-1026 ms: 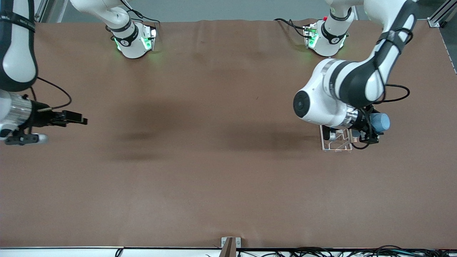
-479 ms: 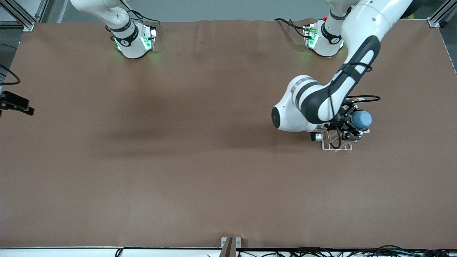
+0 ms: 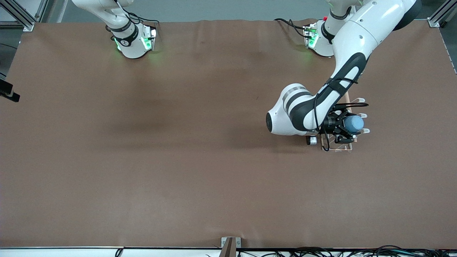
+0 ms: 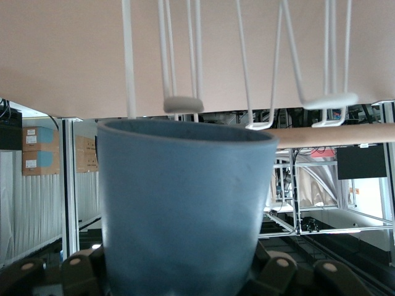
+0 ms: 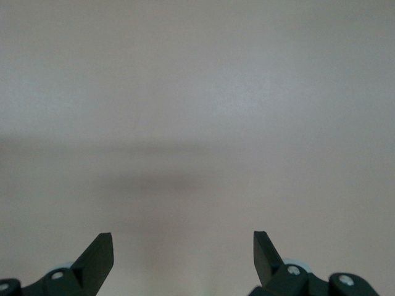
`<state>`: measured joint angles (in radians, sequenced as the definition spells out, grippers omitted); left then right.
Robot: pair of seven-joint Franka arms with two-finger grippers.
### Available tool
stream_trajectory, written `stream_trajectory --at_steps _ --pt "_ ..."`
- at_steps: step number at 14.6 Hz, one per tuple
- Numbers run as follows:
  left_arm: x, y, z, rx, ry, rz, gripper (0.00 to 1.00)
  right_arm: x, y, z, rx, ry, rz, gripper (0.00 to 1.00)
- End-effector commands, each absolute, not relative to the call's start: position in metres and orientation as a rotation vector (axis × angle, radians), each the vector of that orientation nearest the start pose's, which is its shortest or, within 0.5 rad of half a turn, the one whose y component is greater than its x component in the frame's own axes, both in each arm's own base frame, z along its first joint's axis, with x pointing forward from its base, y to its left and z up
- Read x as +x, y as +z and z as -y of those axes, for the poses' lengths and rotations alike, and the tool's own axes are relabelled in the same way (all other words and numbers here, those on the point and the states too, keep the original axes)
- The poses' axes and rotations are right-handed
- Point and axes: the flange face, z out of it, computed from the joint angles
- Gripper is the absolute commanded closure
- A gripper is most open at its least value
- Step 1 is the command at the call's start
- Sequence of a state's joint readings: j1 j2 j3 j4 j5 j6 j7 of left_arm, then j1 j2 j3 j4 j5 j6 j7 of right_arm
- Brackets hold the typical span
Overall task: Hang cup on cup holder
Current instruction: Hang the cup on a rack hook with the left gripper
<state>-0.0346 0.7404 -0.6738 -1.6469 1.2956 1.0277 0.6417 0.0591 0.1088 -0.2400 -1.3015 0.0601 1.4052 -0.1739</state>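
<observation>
Brown table: left gripper [image 3: 343,129] jaws clamp matte light-blue cup [image 3: 353,124] (handleless) over white wire cup holder [image 3: 348,147]; right gripper [image 5: 183,256] jaws apart.

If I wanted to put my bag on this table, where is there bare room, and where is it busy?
Bare brown table runs from the two arm bases down to the front camera's edge. The busy spot is toward the left arm's end: the left gripper holds the cup over the cup holder.
</observation>
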Motion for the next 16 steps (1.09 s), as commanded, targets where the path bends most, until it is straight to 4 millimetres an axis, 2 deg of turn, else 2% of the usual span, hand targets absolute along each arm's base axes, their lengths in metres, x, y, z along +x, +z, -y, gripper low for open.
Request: stream_trajectory --at_steps 1,3,4,5,6,8,11,14,16 --pt "0.561 0.258 0.219 -1.358 1.139 -1.326 0.85 0.541 0.681 0.074 -3.152 -0.003 -0.055 0.00" --pt "0.560 0.247 0.217 -1.376 1.117 -1.281 0.82 0.538 0.678 0.066 -3.184 0.009 -0.083 0.00" --pt "0.560 0.245 0.216 -1.396 1.095 -1.247 0.71 0.535 0.677 0.069 -3.183 0.006 -0.092 0.00" --pt "0.562 0.246 0.216 -1.420 1.066 -1.216 0.42 0.535 0.673 0.071 -3.180 -0.011 -0.098 0.00" --pt "0.563 0.247 0.216 -1.436 1.049 -1.195 0.00 0.536 0.669 0.072 -3.178 -0.028 -0.099 0.00" --pt "0.565 0.250 0.217 -1.445 1.034 -1.185 0.00 0.533 0.659 0.069 -3.169 -0.015 -0.089 0.00" --pt "0.571 0.271 0.238 -1.509 0.917 -1.123 0.00 0.536 0.657 0.071 -3.167 -0.023 -0.093 0.00" --pt "0.607 0.336 0.263 -1.708 0.693 -1.032 0.00 0.535 0.658 0.073 -3.169 -0.012 -0.072 0.00" --pt "0.621 0.380 0.276 -1.824 0.561 -1.023 0.00 0.534 0.656 0.077 -3.169 -0.004 -0.054 0.00"
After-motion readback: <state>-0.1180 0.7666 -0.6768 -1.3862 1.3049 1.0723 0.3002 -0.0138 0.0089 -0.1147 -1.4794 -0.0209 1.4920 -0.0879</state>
